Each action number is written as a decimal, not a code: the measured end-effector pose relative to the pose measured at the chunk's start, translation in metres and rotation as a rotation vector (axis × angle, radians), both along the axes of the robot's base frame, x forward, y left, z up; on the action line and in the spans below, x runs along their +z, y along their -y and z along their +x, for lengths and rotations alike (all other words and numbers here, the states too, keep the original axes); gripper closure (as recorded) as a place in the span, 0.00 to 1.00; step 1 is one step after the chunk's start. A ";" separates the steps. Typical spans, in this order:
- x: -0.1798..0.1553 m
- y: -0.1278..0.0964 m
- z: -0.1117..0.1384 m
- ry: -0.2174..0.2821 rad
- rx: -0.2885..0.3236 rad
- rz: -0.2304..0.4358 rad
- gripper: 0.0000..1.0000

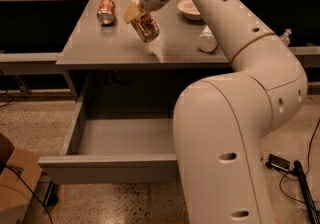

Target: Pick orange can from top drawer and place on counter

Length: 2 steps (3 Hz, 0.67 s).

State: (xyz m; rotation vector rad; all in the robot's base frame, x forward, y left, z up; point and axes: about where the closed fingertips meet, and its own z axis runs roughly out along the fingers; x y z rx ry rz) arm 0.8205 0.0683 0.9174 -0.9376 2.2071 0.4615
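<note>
The orange can (146, 27), mottled orange-brown with a silver end, is tilted just above the grey counter (100, 43) near its middle. My gripper (136, 14) is opening around the orange can, with pale yellow fingers (131, 11) at its upper end. The top drawer (110, 165) stands pulled open below the counter and its grey inside holds nothing that I can see. My white arm reaches over the counter from the right and hides the drawer's right part.
A red-and-white can (106, 11) lies on the counter's back left. A pale bowl (190, 8) sits at the back right and a white bottle (207, 39) lies at the right. A cardboard box (15, 183) stands on the floor at lower left.
</note>
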 end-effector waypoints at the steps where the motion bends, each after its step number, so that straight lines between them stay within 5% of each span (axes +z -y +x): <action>1: -0.021 0.006 0.013 -0.013 -0.047 -0.042 0.14; 2: -0.030 0.011 0.016 -0.037 -0.076 -0.037 0.00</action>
